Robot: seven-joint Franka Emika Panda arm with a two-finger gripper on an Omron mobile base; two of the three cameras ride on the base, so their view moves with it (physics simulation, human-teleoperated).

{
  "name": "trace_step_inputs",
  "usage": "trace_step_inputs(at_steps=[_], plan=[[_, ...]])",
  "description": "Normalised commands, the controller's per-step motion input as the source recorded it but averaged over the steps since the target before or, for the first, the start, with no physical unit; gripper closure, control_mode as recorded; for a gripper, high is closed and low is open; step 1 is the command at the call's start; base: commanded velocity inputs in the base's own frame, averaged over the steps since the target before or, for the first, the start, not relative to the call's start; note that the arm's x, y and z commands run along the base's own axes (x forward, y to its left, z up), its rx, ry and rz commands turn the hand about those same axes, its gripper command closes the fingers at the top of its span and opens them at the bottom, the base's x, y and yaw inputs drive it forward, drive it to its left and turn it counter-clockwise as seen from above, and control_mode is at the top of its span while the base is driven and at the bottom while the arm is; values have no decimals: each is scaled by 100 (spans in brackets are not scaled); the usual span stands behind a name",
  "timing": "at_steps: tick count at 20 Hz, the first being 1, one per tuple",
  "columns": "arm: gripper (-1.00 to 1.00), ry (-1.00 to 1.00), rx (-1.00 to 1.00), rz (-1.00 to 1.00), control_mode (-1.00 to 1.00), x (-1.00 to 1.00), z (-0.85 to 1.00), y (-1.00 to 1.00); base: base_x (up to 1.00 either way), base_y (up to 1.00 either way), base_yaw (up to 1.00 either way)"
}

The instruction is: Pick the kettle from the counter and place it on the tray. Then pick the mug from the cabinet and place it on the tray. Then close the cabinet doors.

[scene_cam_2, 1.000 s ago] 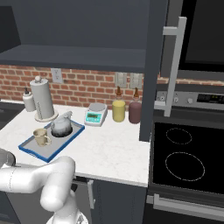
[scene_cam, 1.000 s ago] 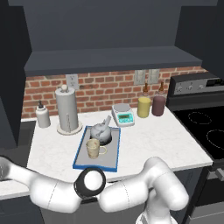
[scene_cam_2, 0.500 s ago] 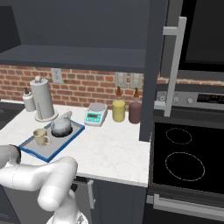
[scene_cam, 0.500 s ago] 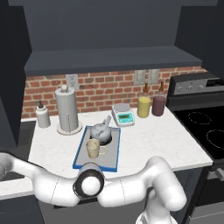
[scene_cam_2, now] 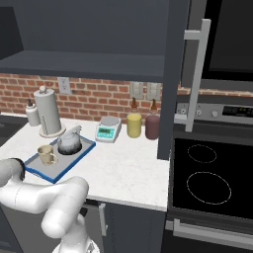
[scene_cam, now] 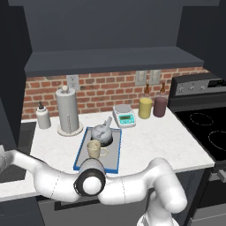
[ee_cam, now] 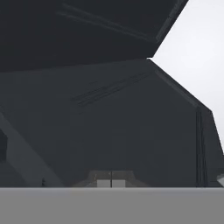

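Dark navy panelled cabinet doors (scene_cam_2: pixel 174 74) remain open while the squat silver kettle (scene_cam: pixel 102 131) and beige mug (scene_cam: pixel 94 148) sit on the blue-rimmed tray (scene_cam: pixel 84 155); jaws (ee_cam: pixel 111 183) shut, empty, facing a dark panel, so a glancing push may slip off.

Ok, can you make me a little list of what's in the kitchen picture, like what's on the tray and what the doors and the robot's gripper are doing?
tray: blue rim, lying on the counter
kettle: on the tray, far end
mug: on the tray, near end, close to the kettle
cabinet doors: right door stands open, swung out over the counter
gripper: shut, holding nothing, facing a dark panel
behind the tray: paper-towel roll, white scale, yellow canister
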Motion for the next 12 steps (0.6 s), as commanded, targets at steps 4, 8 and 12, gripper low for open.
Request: trace_step_inputs(at_steps=[4, 8, 12], plan=[[100, 0, 16, -2, -100, -12, 25, -64, 0, 0, 0], [100, 0, 9, -1, -100, -18, 6, -88, 0, 0, 0], [100, 7, 2, 0, -100, -12, 11, -97, 0, 0, 0]])
